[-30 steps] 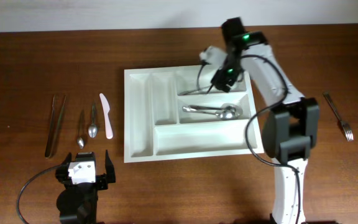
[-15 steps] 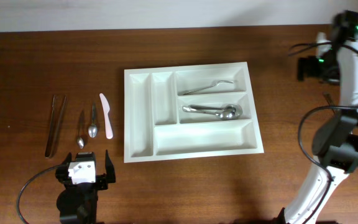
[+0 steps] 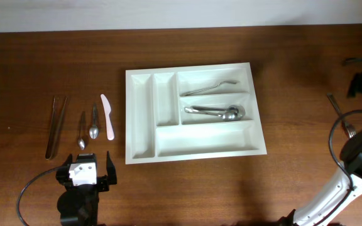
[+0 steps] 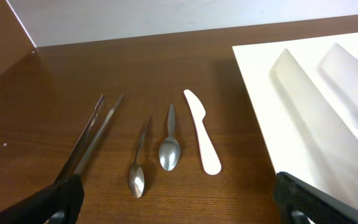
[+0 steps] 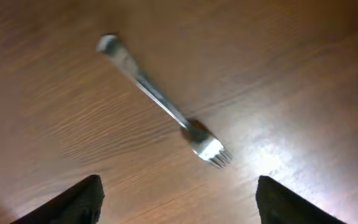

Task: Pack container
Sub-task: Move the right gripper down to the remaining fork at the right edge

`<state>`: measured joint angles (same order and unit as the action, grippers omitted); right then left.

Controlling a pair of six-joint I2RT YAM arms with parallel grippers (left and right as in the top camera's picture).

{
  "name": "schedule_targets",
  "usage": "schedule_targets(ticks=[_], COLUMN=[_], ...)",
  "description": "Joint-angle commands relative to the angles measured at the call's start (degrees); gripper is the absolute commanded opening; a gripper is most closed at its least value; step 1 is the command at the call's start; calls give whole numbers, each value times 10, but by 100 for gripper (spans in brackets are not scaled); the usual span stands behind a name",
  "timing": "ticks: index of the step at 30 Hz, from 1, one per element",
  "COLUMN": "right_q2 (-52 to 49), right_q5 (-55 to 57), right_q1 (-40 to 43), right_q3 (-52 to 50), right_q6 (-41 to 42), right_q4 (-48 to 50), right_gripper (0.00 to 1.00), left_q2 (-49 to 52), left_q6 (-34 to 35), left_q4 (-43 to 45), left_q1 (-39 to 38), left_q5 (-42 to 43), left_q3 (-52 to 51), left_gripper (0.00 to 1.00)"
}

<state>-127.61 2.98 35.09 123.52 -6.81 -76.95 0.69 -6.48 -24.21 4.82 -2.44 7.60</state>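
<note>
Brown worktop [image 3: 30, 50]; container [image 3: 129, 125] sits mid-worktop, flat, long side running left-right. Inside: 1 utensil, prob. a fork [image 3: 209, 88], in the far wide compartment, and spoons [image 3: 215, 112] in the middle one. The near wide compartment and both narrow ones are empty.

Right gripper [image 5: 179, 186] is at the far right edge, well apart from the container. It hovers over a loose fork [image 5: 166, 106] w/ fingers spread, holding nothing. Left gripper [image 3: 85, 162] is near-left, also spread wide and empty, facing the leftover items.

Left of the container lie tongs [image 3: 56, 125], a white knife [image 3: 108, 117] and 2 spoons [image 3: 82, 130] in a row, untouched.

Step in hand, as I judge it: right arm lining up on the fork. The fork lies diagonal in the wrist view, so the next move needs the fingers straddling the handle across its width. Then lower, pinch, lift and carry left to the far wide compartment.
</note>
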Motion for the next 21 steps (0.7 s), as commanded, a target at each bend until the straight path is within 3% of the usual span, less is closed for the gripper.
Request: schedule_targets(ticks=[1,2,7,16,21], right_q2=[5,5,5,5,5], right_q5=[-2,-5,-35,10,10], right_q1=[26,31,36,36,36], right_q3=[-11,-14,-35,-58,-101], right_q6=[106,134,313,343,471], right_q4=[9,16,44,48,59], right_gripper=[89,98,99,99,94], left_q2=[-3,-3,-3,-3,-3], left_q6=[-9,-9,-9,-9,-9], left_q4=[1,1,1,1,1], left_q1=[-3,-3,-3,-3,-3], left_q5=[-5,-5,-5,-5,-5], left_q3=[-4,-4,-4,-4,-4], left_gripper=[99,99,99,99,99])
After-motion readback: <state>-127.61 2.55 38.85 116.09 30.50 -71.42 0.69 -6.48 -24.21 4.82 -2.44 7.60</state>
